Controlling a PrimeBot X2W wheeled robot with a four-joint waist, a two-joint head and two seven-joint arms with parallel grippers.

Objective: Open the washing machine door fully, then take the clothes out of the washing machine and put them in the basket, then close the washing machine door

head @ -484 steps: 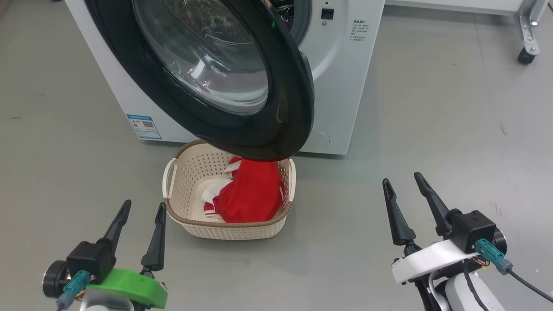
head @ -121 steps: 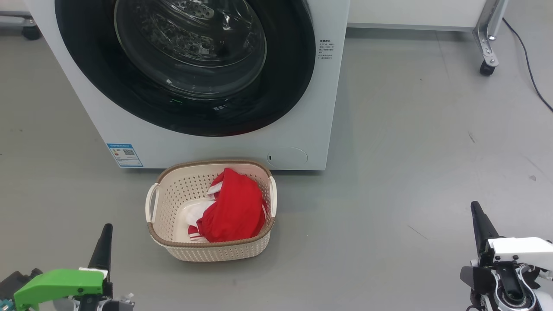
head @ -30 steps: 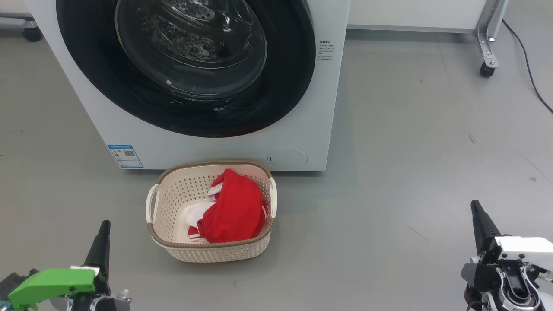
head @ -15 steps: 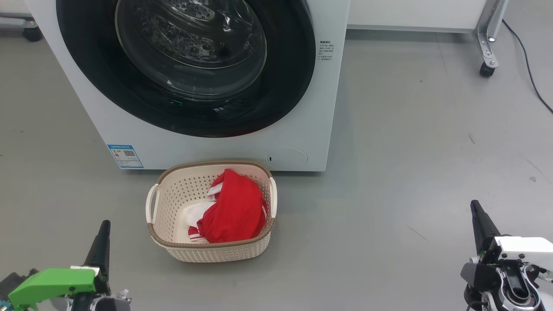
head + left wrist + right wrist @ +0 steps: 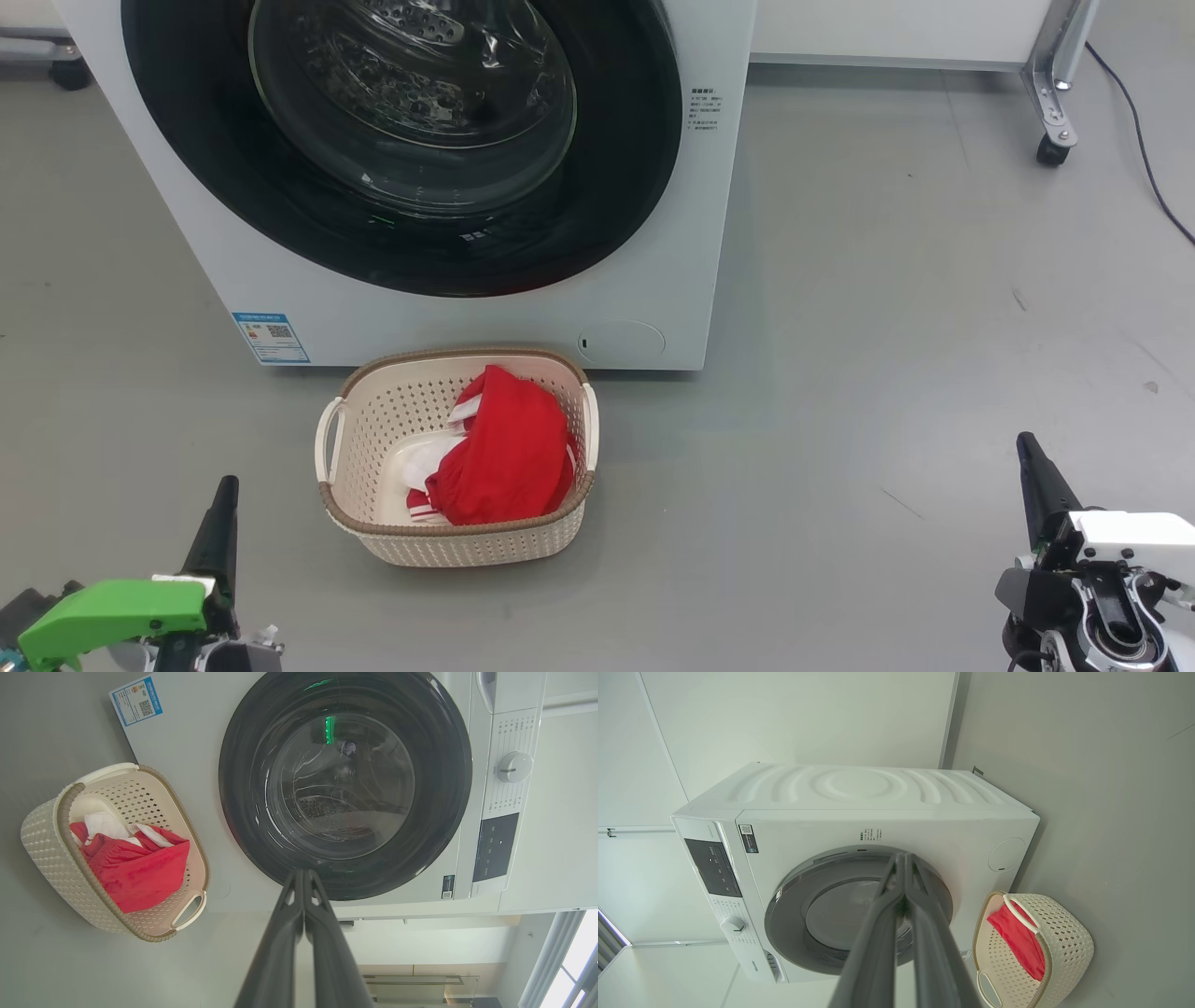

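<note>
The washing machine stands at the top of the head view, its glossy black door flush against the front. On the floor before it sits the cream basket, with the red clothes lying inside. My left gripper is at the lower left, well short of the basket; in its wrist view the fingers press together with nothing between them. My right gripper is at the lower right, far from the basket, and its fingers meet too. The door and basket also show in the left wrist view.
A white frame on a black caster stands at the back right, with a dark cable running along the floor beside it. Grey floor stretches out to the right of the machine and around the basket. A blue label marks the machine's lower left.
Since 16 seconds ago the door has swung from open to flush against the machine, and both grippers have gone from open to shut. Nothing has moved in the last second.
</note>
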